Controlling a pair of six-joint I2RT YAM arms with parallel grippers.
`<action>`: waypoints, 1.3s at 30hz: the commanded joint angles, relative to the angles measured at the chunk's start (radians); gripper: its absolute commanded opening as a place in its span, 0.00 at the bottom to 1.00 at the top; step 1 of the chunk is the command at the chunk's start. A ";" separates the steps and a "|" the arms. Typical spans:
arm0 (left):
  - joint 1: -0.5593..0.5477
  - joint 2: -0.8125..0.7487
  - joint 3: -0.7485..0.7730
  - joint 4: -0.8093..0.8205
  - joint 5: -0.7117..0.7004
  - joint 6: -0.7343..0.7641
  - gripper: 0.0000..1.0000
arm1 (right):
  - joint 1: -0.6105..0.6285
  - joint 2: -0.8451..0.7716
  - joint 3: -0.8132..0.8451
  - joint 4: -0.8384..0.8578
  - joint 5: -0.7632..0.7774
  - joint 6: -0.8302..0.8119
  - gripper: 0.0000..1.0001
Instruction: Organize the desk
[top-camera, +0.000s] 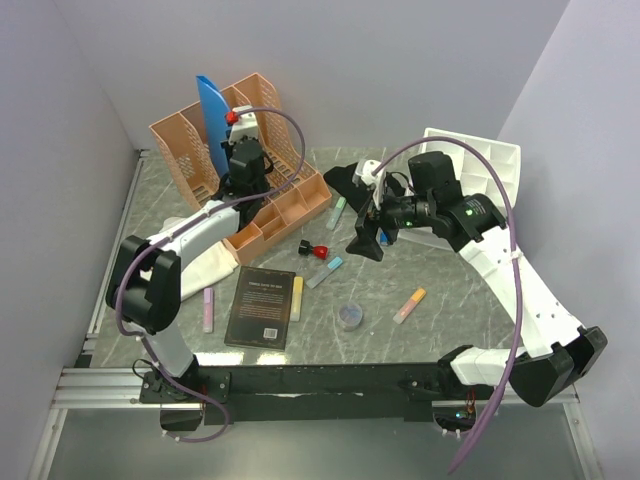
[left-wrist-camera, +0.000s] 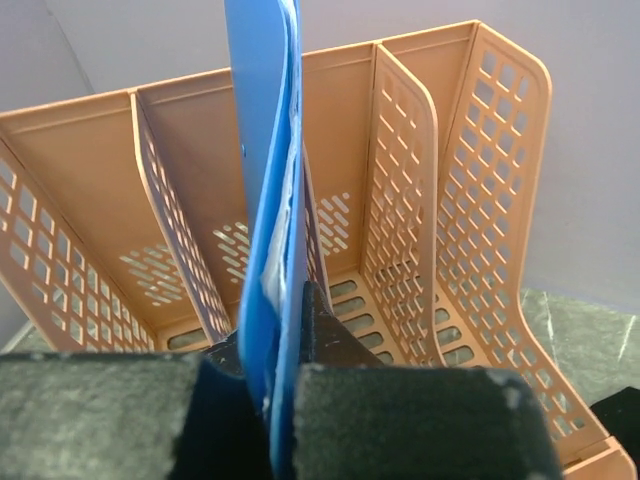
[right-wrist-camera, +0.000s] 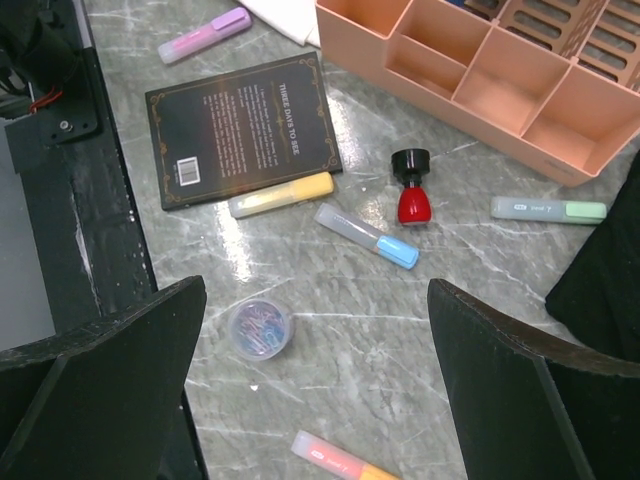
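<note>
**Left.** An orange file rack (top-camera: 183, 150) stood at the back left of the desk (top-camera: 450, 330). The left fingers (left-wrist-camera: 318, 330) were pinched shut on the near upright edge of a blue folder (left-wrist-camera: 262, 180), which was held upright at the rack's middle dividers. Which slot the folder lined up with could not be told. The step in hand was judged to be filing the folder. To do it well, its bottom edge should be centred between two dividers, kept vertical, and let go only once it is seated on the rack floor. The sheet looked slightly bowed and might catch on a divider top.

**Centre.** A dark book (right-wrist-camera: 240, 130), a yellow highlighter (right-wrist-camera: 282, 195), a blue-capped marker (right-wrist-camera: 368, 237), a red stamp (right-wrist-camera: 412, 190) and a round clip tin (right-wrist-camera: 259, 330) lay loose on the desk. They were in front of a compartment tray (right-wrist-camera: 480, 70).

**Right.** The right fingers (top-camera: 365, 242) hung spread wide above these items, holding nothing and well apart from the rack.
</note>
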 joint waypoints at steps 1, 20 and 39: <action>-0.005 -0.041 0.004 0.058 0.002 -0.099 0.33 | -0.013 -0.033 -0.001 0.015 0.000 -0.014 1.00; -0.003 -0.467 0.091 -0.683 0.554 -0.402 0.99 | -0.235 -0.079 0.035 -0.155 0.033 -0.130 1.00; -0.008 -0.667 -0.205 -0.616 1.069 -0.655 0.99 | -0.468 -0.017 0.128 -0.259 0.160 -0.182 0.98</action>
